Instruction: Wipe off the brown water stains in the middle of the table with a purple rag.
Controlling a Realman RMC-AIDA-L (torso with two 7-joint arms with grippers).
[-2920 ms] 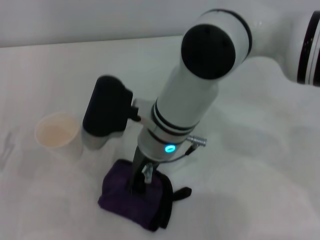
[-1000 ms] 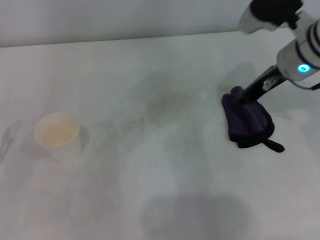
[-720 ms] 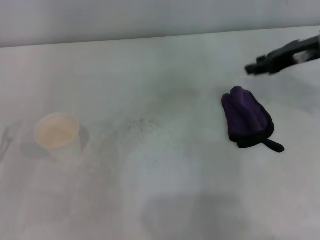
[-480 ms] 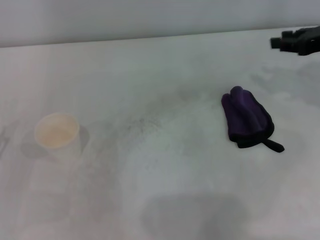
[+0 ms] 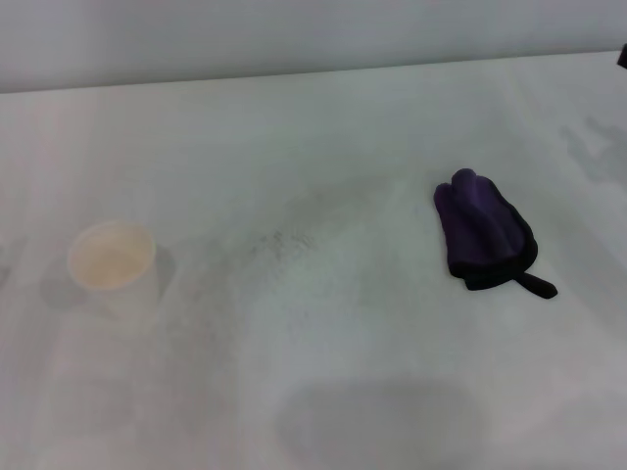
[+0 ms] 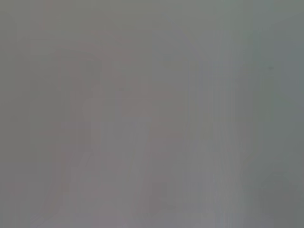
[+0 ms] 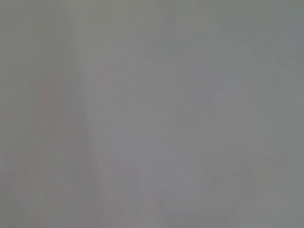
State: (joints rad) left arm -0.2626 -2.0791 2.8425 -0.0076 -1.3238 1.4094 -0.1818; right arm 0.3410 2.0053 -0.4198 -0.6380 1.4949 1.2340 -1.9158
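On your left the white paper cup point(image 5: 113, 266) sits unmoved on the table point(image 5: 323, 392). A faint grey speckled smudge point(image 5: 282, 242) marks the middle. The purple rag point(image 5: 484, 231) lies alone at right; the right gripper has withdrawn almost out of view, so you cannot tell its grip.

A small dark sliver point(image 5: 623, 57) is cut off by the head view's right edge at the far right of the broad white surface point(image 5: 323, 372), well beyond the folded dark purple rag point(image 5: 484, 235); whether it belongs to the right pincer cannot be told. Both wrist views show only featureless grey blur, with neither pincer visible in them.
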